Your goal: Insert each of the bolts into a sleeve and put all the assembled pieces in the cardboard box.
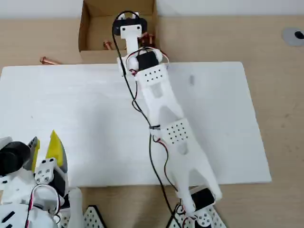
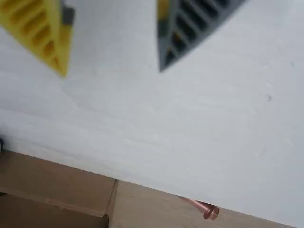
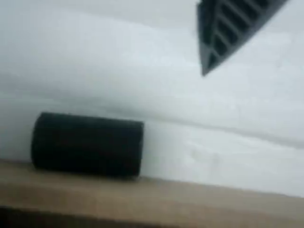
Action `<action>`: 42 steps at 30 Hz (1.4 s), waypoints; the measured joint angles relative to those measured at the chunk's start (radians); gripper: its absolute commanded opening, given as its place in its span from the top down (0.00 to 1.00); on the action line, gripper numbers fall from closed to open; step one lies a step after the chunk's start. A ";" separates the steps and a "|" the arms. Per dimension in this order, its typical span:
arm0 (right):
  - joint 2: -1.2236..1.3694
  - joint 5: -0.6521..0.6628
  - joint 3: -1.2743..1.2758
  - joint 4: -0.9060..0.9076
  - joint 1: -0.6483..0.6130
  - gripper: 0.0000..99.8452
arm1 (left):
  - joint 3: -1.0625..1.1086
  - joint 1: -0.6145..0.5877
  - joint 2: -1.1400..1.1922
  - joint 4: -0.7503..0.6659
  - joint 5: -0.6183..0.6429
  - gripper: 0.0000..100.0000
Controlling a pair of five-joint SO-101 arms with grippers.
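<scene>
While the right pincer (image 1: 129, 21) hangs over the cardboard box (image 1: 84, 33), I cannot tell if it is apart or together. A black sleeve (image 3: 88, 145) lies on its side near it, against a brown edge; in the box or not, unclear. The left pincer (image 2: 111, 70) stands apart, holding nothing, above the white mat (image 1: 95, 118). One copper bolt (image 1: 47, 61) lies well ahead of it on bare desk (image 1: 275, 95). Risks: the sleeve gets boxed without a bolt; the round bolt probably rolls away if nudged.
</scene>
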 measured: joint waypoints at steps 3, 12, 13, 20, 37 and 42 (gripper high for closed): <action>0.028 -0.003 0.000 -0.043 0.000 0.52 | 0.029 0.000 0.000 0.000 0.000 0.86; 0.106 -0.003 0.000 -0.187 0.037 0.52 | 0.038 -0.002 -0.005 0.000 0.000 0.86; 0.106 -0.003 0.000 -0.192 0.038 0.52 | 0.038 -0.002 -0.005 0.000 0.000 0.86; 0.109 -0.003 0.000 -0.183 0.044 0.60 | 0.038 -0.002 -0.005 0.000 0.000 0.86; 0.106 0.094 0.000 -0.100 0.049 0.99 | -0.106 -0.002 -0.005 0.083 -0.057 0.87; 0.077 0.094 0.000 -0.055 0.046 0.99 | -0.114 -0.002 -0.005 0.091 -0.057 0.87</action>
